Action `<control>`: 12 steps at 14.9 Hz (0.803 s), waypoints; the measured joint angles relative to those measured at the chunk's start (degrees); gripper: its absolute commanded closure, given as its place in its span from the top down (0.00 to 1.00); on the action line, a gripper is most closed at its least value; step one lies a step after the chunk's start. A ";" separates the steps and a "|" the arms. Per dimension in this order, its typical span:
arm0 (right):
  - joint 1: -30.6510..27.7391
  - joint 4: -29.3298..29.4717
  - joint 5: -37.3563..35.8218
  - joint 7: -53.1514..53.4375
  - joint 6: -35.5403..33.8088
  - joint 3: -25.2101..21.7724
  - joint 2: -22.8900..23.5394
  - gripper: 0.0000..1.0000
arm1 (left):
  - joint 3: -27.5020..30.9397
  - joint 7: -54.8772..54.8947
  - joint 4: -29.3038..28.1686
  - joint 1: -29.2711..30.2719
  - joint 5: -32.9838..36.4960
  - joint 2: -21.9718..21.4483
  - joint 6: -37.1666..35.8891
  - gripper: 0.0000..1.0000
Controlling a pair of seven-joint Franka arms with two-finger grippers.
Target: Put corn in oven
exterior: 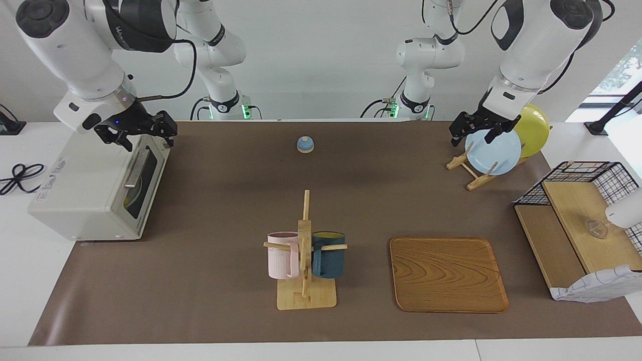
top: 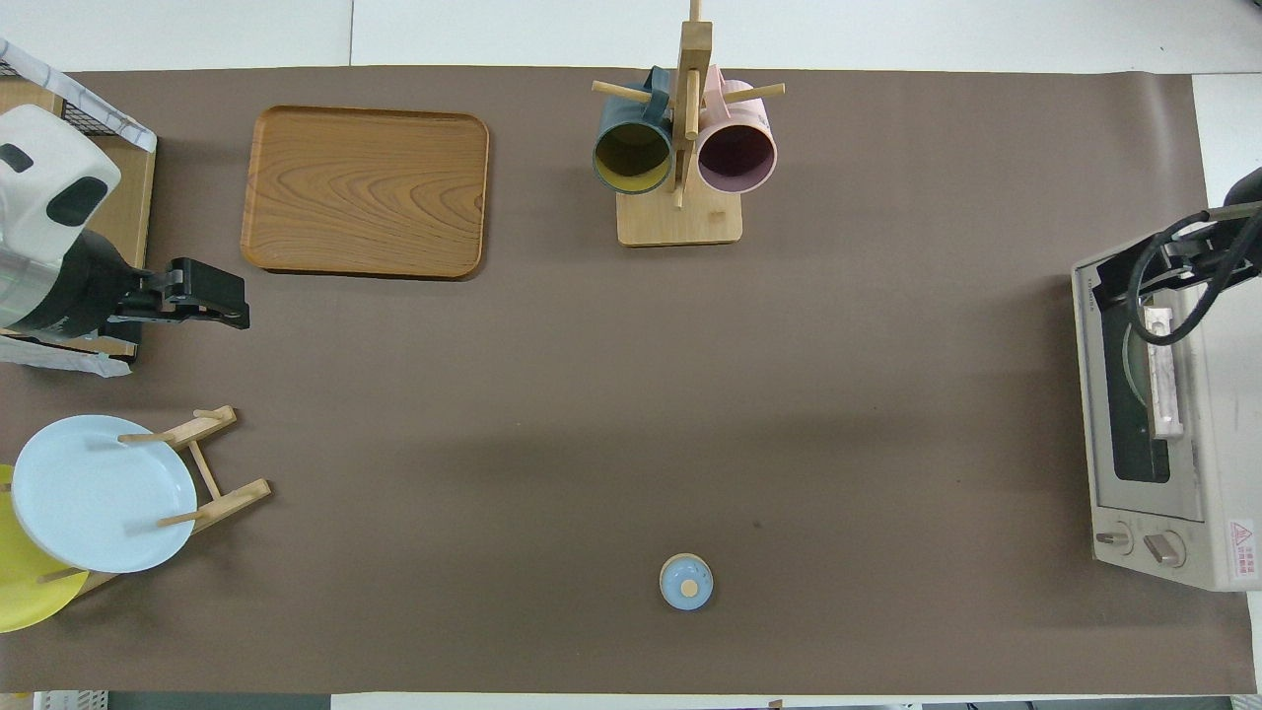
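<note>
Right gripper [exterior: 143,131] hung in the air over the top corner of the oven [exterior: 85,185], with its fingers spread wide and nothing in them. Its door [top: 1134,385] was shut, with the silver handle [exterior: 134,168] across it. Something yellowish showed low down behind the dark glass in the facing view, but it could not be told if this was the corn. From above, the glass showed only a pale round shape, and the two knobs [top: 1142,544] on the oven could be seen, which the facing view did not show clearly. Left gripper [exterior: 476,129] waited in the air beside the plate rack [exterior: 474,173], fingers wide apart and holding nothing. That rack held a light blue plate [exterior: 494,153] and a yellow plate [exterior: 535,128] standing on edge. A pink mug [exterior: 282,255] and a dark blue mug [exterior: 328,254] hung on the mug stand [exterior: 306,296]; only the overhead view looked into them, and the blue one was yellow inside. A wooden tray [exterior: 448,274] lay flat with nothing on it. A small blue bell [exterior: 305,144] sat nearer the robots.
</note>
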 measured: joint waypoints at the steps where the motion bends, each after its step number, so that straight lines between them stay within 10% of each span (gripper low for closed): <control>1: 0.00 0.00 0.00 0.03 0.00 0.00 -0.12 1.00 | 0.00 0.00 0.00 0.00 0.00 0.00 0.00 1.00; 12: -1.17 -2.48 0.10 0.08 -0.55 -0.39 -2.87 1.00 | 0.00 0.00 0.00 0.02 0.00 0.00 0.00 1.00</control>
